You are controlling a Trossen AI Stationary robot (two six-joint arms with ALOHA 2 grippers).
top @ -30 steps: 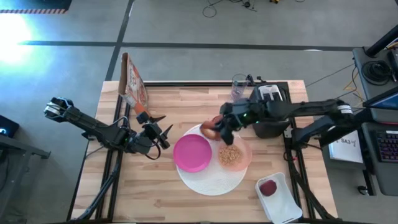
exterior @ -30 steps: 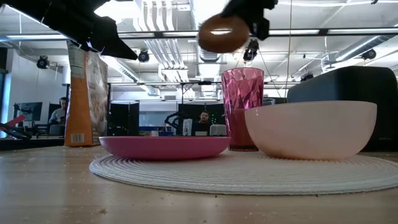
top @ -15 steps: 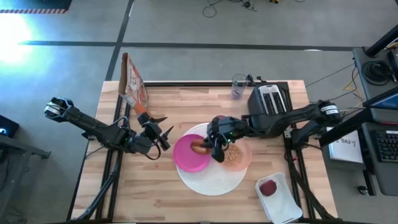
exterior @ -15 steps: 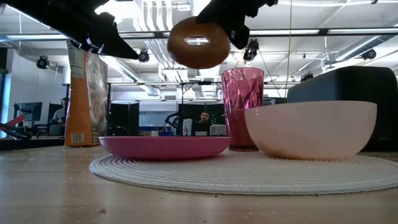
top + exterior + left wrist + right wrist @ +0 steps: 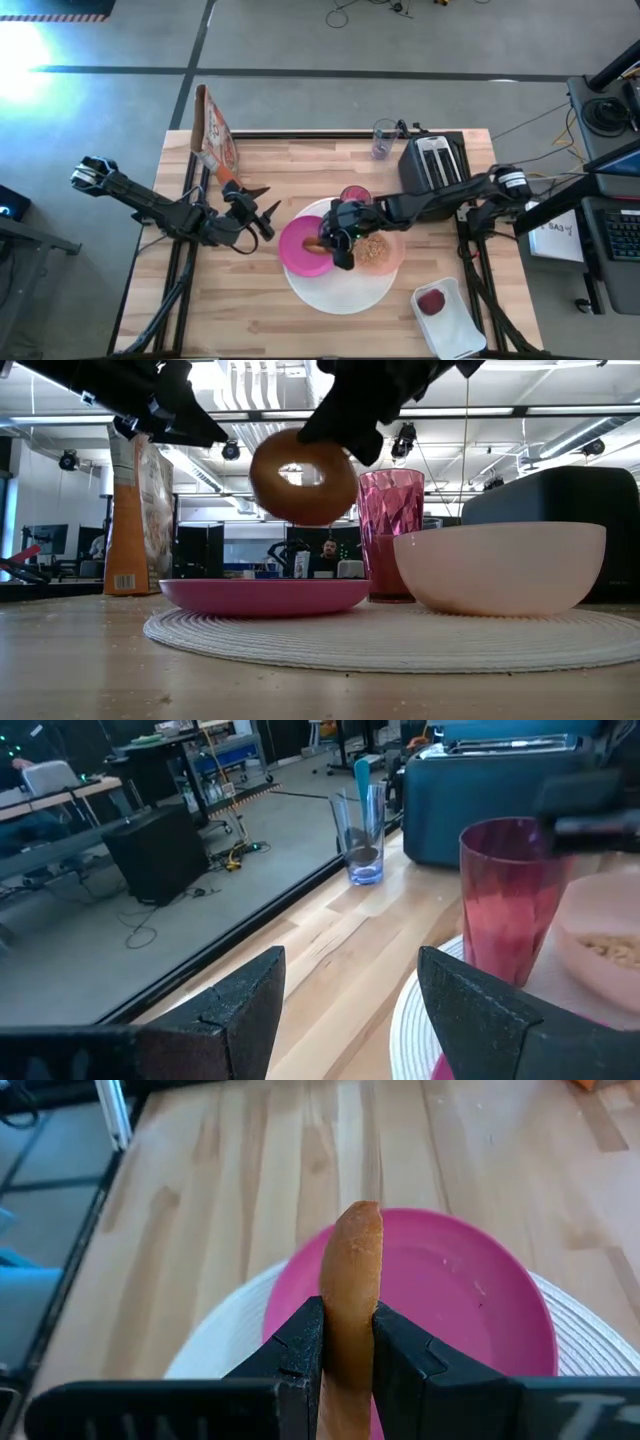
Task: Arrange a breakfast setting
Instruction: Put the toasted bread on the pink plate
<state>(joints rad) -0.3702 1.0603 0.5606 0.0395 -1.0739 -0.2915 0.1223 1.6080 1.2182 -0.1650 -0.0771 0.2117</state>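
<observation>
Two arms: both reach in over the desk (image 5: 250, 300).
Right gripper (image 5: 348, 1350): fingers clamped on the bagel (image 5: 303, 476), held edge-up above the small magenta plate (image 5: 305, 247), clear air beneath it.
Left gripper (image 5: 262, 212): fingers parted, empty, beside the plate's outer edge.
Plate: on the large white round disc (image 5: 340, 295), pink tumbler (image 5: 390, 530) and translucent peach bowl (image 5: 500, 565) close alongside.

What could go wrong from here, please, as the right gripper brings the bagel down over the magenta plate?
1. The right gripper pinches the bagel on edge, above the magenta plate; released upright, it might roll off onto the white placemat.
2. The pink tumbler and peach bowl stand close beside the plate, so the arm could nudge them.
3. The left gripper hovers open nearby, risking a clash.
</observation>
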